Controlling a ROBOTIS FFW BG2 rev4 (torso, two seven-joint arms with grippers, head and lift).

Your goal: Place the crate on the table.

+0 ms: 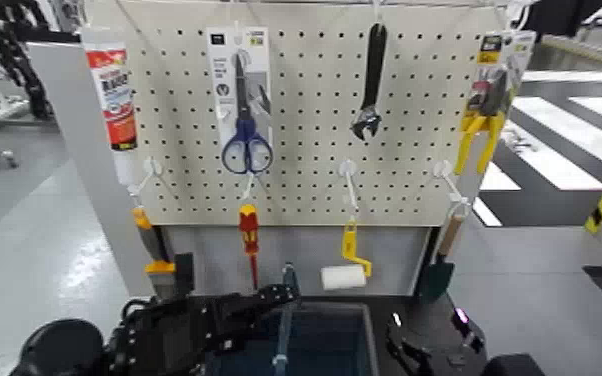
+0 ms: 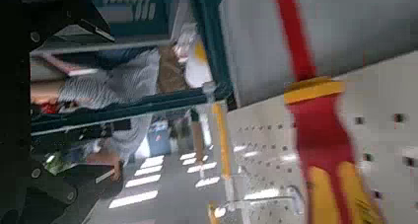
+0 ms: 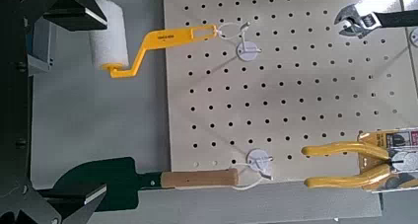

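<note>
Your left gripper (image 2: 113, 104) is at the crate (image 1: 337, 338), by the thin upright bar (image 1: 284, 336) at its middle. In the left wrist view its two fingers stand spread, with the bar running across the space between them, and nothing looks pinched. The crate is in front of you, low in the head view, just this side of the back panel (image 1: 310, 258), with the black table (image 1: 410, 318) showing beside it on your right. You see little of its base, so it is probably sitting on the table, but you can't be sure. Your right gripper (image 3: 104, 107) is over on the crate's right, apart from it, its fingers spread wide and empty. Above the crate, the red screwdriver (image 1: 249, 240) and the white paint roller (image 1: 343, 277) hang from the pegboard (image 1: 305, 130), with the green trowel (image 1: 435, 280) farther right.
</note>
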